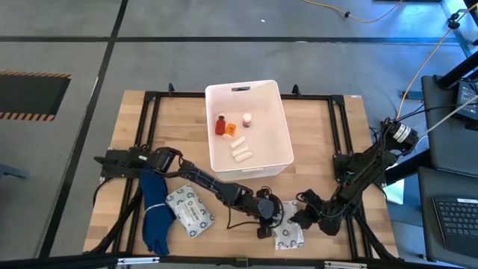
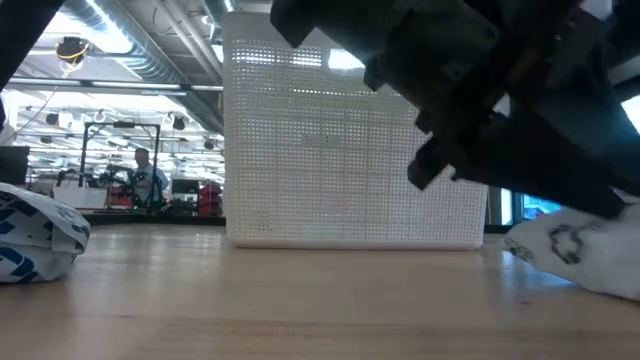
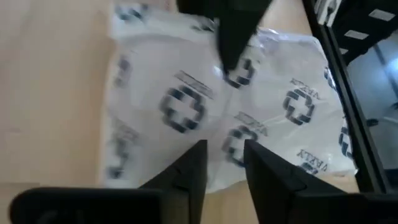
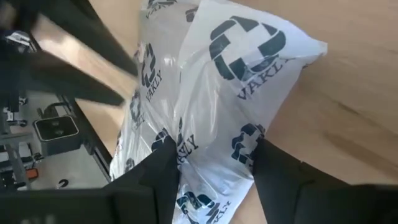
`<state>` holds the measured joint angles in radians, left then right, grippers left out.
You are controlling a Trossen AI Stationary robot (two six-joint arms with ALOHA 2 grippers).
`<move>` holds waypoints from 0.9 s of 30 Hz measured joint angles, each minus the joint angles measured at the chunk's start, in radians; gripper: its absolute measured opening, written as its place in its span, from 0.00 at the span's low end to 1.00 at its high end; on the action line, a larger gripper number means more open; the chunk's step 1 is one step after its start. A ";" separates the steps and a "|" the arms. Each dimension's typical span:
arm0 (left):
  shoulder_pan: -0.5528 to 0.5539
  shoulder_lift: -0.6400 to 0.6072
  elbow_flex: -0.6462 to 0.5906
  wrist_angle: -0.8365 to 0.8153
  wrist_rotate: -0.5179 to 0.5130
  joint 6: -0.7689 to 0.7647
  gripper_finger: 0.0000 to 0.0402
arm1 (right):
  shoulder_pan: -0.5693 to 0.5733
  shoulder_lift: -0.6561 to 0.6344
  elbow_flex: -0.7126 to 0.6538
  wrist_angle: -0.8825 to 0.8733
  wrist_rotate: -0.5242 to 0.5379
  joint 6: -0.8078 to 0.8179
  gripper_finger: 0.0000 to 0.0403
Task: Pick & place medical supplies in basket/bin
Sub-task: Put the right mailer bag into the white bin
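A flat white packet with grey printing (image 1: 288,233) lies on the wood near the table's front edge, between my two grippers. My left gripper (image 3: 225,171) hovers over one edge of it, its fingers apart, with the packet (image 3: 205,106) showing through the gap. My right gripper (image 4: 214,177) comes in from the right and is shut on the packet (image 4: 217,81). The white bin (image 1: 249,127) stands at the far middle, holding a red bottle (image 1: 220,125), two small vials and white cylinders (image 1: 239,149). My right gripper pinches a bunched-up fold of the packet (image 4: 211,155) between its two fingers, slanting down from the table's right side. The packet rests crumpled on the table, with most of it spread out beyond the fingertips.
A second printed packet (image 1: 189,211) and a blue cloth bundle lie at the near left beside my left arm. A black frame (image 1: 149,97) runs around the tabletop. Bare wood lies between the bin's near wall (image 2: 350,150) and the grippers.
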<state>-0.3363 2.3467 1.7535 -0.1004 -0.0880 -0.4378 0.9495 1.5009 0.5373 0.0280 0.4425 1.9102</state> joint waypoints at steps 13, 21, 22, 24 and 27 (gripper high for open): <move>0.005 -0.173 0.000 -0.088 0.028 0.104 0.34 | 0.004 -0.057 -0.005 0.011 -0.040 -0.086 0.41; -0.006 -0.472 0.004 -0.142 -0.046 0.301 0.33 | 0.003 -0.221 0.046 0.047 0.047 -0.337 0.41; -0.008 -0.502 0.004 -0.151 -0.068 0.322 0.33 | 0.002 -0.243 0.063 0.048 0.067 -0.399 0.41; -0.013 -0.555 0.004 -0.167 -0.112 0.361 0.33 | 0.002 -0.281 0.105 0.045 0.087 -0.571 0.41; -0.027 -0.615 0.004 -0.225 -0.171 0.413 0.32 | -0.020 -0.338 0.184 0.030 0.107 -0.756 0.41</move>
<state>-0.3634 1.7314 1.7576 -0.3250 -0.2594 -0.0252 0.9297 1.1634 0.7217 0.0578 0.5495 1.1540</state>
